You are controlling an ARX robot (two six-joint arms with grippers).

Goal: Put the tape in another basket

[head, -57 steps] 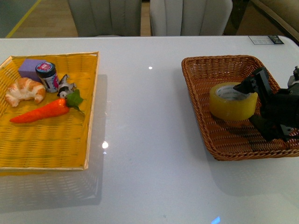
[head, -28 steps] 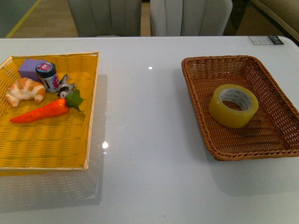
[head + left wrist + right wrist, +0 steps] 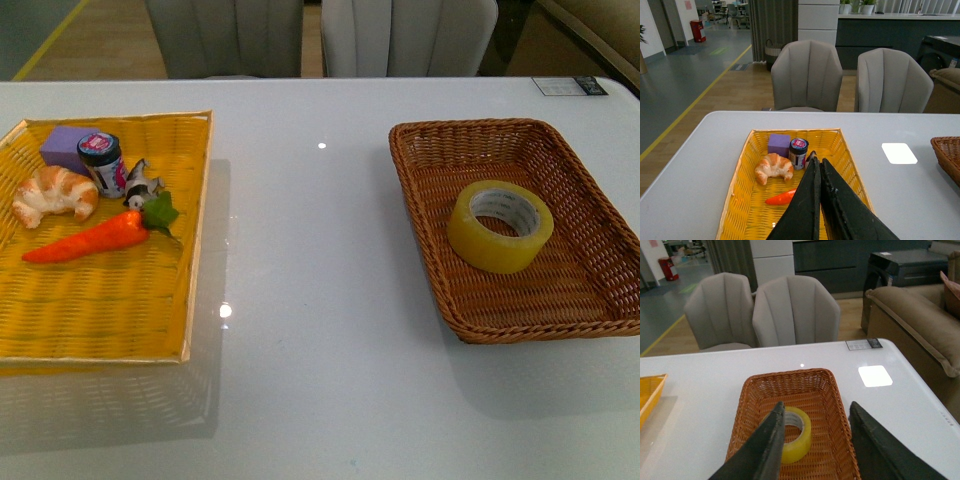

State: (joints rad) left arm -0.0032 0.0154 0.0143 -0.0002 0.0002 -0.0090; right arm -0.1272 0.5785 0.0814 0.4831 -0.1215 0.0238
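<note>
The tape (image 3: 500, 226) is lying flat inside the basket (image 3: 430, 135), apart from every wall, so the transfer is judged complete. The right gripper (image 3: 815, 440) is drawn back from the basket with its jaws spread wide and holding nothing; the left gripper (image 3: 817, 200) is drawn back from the yellow tray (image 3: 120, 320) with its jaws pressed together, also holding nothing. Remaining risk: a low pass by the right arm could be catching the braided rim and dragging the basket across the tabletop (image 3: 310, 260). Open room is lying between tray and basket; the basket is sitting near the tabletop's right edge.
</note>
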